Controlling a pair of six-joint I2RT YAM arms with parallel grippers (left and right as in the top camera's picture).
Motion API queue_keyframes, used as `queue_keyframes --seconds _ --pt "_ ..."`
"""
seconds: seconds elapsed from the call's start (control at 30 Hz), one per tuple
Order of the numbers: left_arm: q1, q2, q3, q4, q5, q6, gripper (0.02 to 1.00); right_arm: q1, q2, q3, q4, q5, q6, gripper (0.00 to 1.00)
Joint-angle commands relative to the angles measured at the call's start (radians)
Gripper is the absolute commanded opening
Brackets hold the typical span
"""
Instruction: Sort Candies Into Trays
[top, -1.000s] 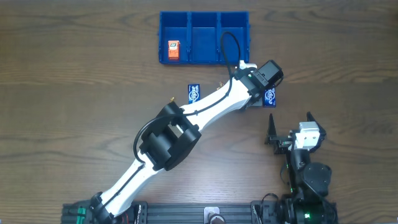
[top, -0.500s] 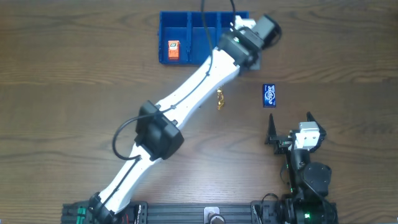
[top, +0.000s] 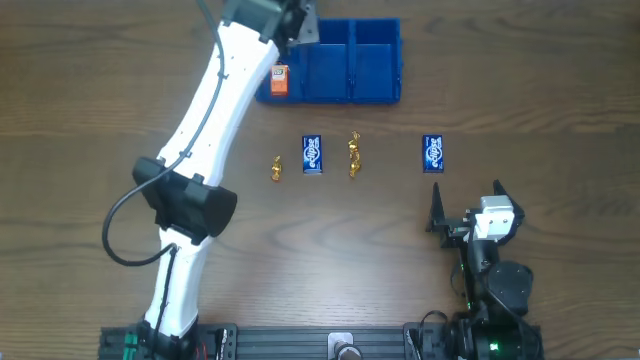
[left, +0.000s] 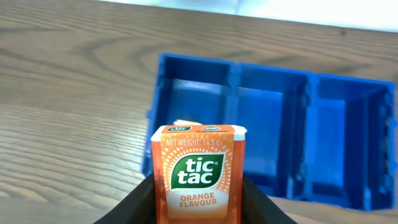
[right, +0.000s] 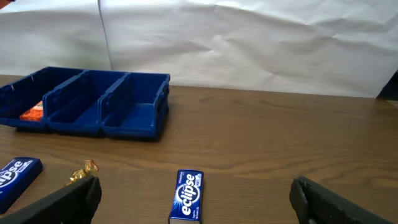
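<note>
Dark wood-grain tabletop (top: 80, 120) carries all items; its finish is matte and flat.

1. Left gripper (left: 199, 210), upper left of the top view: fingers clamped on the lower part of an orange candy box (left: 199, 171), held upright. The box is a rigid, smooth-sided rectangular case with a glossy label.
   - Risk: smooth walls and a low grip may let the box tilt or slide out.
   - Risk: the box sits close to the left end of the blue tray (top: 375, 95). Whether it is squarely above the left compartment cannot be confirmed; an early release could strike the rim or a divider.
2. The tray is moulded hard plastic with three open bins. A second orange box (top: 279, 80) lies in the left bin; the held box may land on it and rest askew.
3. Middle of the top view, in a row: left gold candy (top: 277, 167), left blue pack (top: 312, 154), right gold candy (top: 354, 157), right blue pack (top: 432, 153). The gold pieces are small, crinkled foil twists, likely to deform. The packs are thin and flat, offering little edge to pinch.
4. Right gripper (top: 467, 205), lower right: fingers spread wide, holding nothing.
</note>
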Motion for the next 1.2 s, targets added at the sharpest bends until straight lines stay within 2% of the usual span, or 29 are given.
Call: queue_keyframes --seconds 0.03,0.5,0.67,0.87,1.2 --pt "0.045 -0.002 0.01 -0.006 0.015 0.045 0.323 -0.006 -0.007 -0.007 0.0 0.003 -0.015 0.998" --pt "0.093 -0.003 -0.276 0.239 0.148 0.121 0.325 -0.006 -0.007 -0.007 0.0 0.003 -0.015 0.998" --pt "0.098 -0.003 -0.32 0.277 0.149 0.156 0.327 -0.006 -0.007 -0.007 0.0 0.003 -0.015 0.998" --pt "0.114 -0.003 -0.397 0.34 0.191 0.182 0.327 -0.006 -0.007 -0.007 0.0 0.003 -0.015 0.998" --pt "0.118 0.0 -0.416 0.344 0.194 0.205 0.329 -0.006 -0.007 -0.007 0.0 0.003 -0.015 0.998"
